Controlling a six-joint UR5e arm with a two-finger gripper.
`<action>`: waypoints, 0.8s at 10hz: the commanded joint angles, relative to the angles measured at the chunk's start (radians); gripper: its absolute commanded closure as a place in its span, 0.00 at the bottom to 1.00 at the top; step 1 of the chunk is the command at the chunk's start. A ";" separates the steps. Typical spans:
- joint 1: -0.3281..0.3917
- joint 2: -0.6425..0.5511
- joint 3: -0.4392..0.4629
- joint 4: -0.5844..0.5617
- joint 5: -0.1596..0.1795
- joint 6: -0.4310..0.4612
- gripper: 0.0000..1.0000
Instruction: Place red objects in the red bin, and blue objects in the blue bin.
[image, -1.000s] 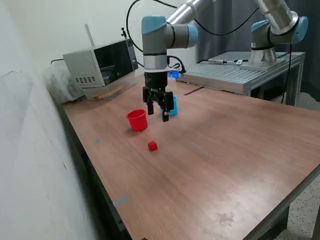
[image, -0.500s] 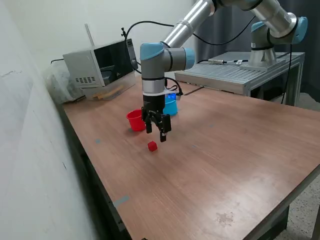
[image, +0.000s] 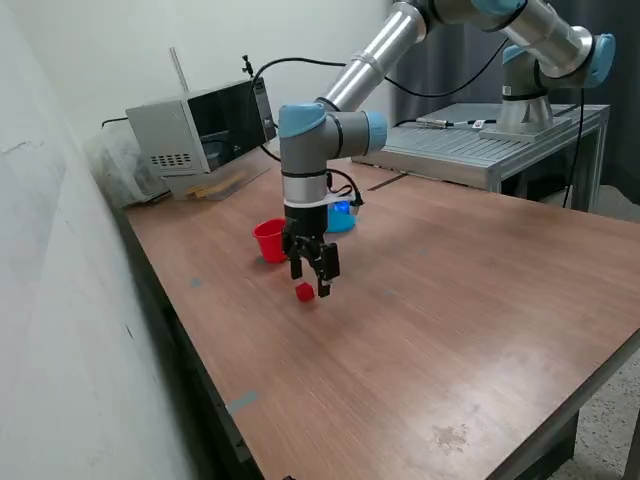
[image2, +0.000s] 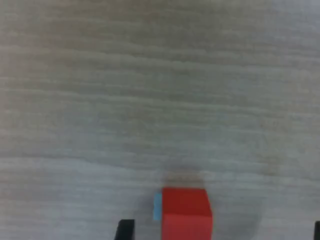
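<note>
The gripper (image: 311, 281) is hanging right over the table with its two fingers spread apart, and nothing is sitting between them yet. In the wrist view the two dark fingertips (image2: 125, 229) are poking in at the frame edge, one on each side, with the red cube (image2: 185, 211) lying in the gap but nearer one finger than the other. No contact is showing there.

Counting stuff: only one red cube (image: 304, 292) is showing, lying flat on the wooden table (image: 450, 330) just beside the fingertips in the exterior view. No blue cubes are visible in either picture.

One red cup (image: 268, 240) is standing upright just behind the gripper, toward the exterior view's left. One light-blue cup (image: 341, 217) is peeking out behind the arm (image: 305, 160), mostly hidden by it, so its contents can't be made out. The two cups are standing near each other but apart.
</note>
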 joint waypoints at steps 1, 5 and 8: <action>-0.005 0.004 -0.011 -0.010 0.000 0.000 0.00; -0.010 0.015 -0.010 -0.011 0.000 0.000 0.00; -0.010 0.018 -0.005 -0.011 0.002 -0.003 1.00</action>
